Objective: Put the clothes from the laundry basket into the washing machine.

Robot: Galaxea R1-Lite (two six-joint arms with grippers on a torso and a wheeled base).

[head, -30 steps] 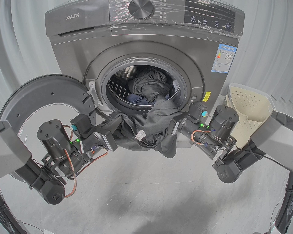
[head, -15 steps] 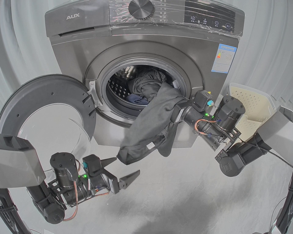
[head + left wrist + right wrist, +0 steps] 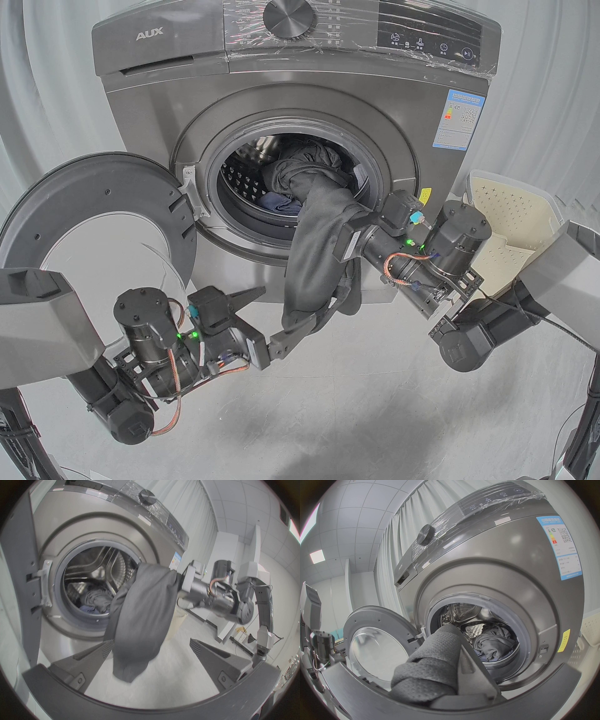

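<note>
A dark grey garment (image 3: 319,250) hangs in front of the front-loading washing machine (image 3: 294,94). Its upper end is held clear of the lip of the drum (image 3: 247,181), and its lower part dangles down the machine's front, off the floor (image 3: 362,400).

The right jaws are clenched on the garment's upper part, just outside the lower right of the round opening. In the right wrist view the cloth is bunched in thick folds over them.

The left jaws are spread wide, low in front of the machine and below the opening, angled up toward the hanging cloth. In the head view one of their tips touches the garment's bottom hem. In the left wrist view the cloth hangs between the two tips, overlapping one and well apart from the other, so nothing is gripped there.

Inside the drum lies a heap of dark clothes (image 3: 303,165), with a blue piece (image 3: 275,203) beneath them at the front. The machine's round door (image 3: 94,206) stands swung fully open on the robot's left. A cream, perforated laundry basket (image 3: 515,219) stands just beside the machine on the robot's right, behind the right arm (image 3: 437,262).

A silver dial (image 3: 287,17) sits at the top of the machine's panel and a blue label (image 3: 459,119) on its front. Pale curtains (image 3: 37,75) hang behind.
</note>
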